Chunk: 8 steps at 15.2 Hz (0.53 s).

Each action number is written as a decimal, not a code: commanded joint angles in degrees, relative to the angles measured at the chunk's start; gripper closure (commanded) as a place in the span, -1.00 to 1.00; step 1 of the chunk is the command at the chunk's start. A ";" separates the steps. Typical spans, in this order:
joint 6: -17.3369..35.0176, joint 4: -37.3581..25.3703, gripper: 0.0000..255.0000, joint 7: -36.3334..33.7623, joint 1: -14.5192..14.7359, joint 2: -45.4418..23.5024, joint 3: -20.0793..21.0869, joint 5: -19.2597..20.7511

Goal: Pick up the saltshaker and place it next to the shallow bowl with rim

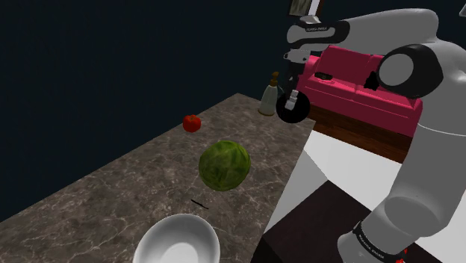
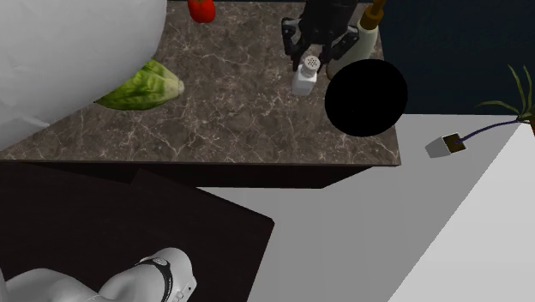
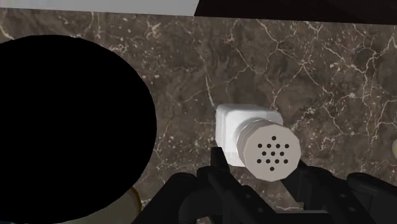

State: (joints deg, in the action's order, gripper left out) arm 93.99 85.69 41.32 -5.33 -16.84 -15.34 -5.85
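The counter (image 1: 134, 187) is a dark, marble-patterned slab running from the lower left of the shoulder view to its upper middle. It carries a white bowl (image 1: 177, 239) at the bottom edge, a green cabbage (image 1: 224, 165) at centre, a red tomato (image 1: 192, 122) above-left of that, and a corked bottle (image 1: 267, 97) at the upper middle beside a black round dish (image 2: 366, 97). A white saltshaker (image 2: 303, 81) is near the dish; base contact cannot be told.

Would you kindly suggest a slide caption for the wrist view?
Gripper clasping the white saltshaker over a brown marbled counter, beside a black disc.
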 commanded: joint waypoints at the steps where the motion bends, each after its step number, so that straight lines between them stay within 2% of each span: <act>1: -1.10 -1.16 1.00 -0.09 -0.02 -0.07 0.00 0.00; 8: 3.00 12.62 1.00 -8.58 5.90 10.34 2.97 1.84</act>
State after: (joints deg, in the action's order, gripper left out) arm 96.54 96.97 33.73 0.00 -7.48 -12.72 -4.16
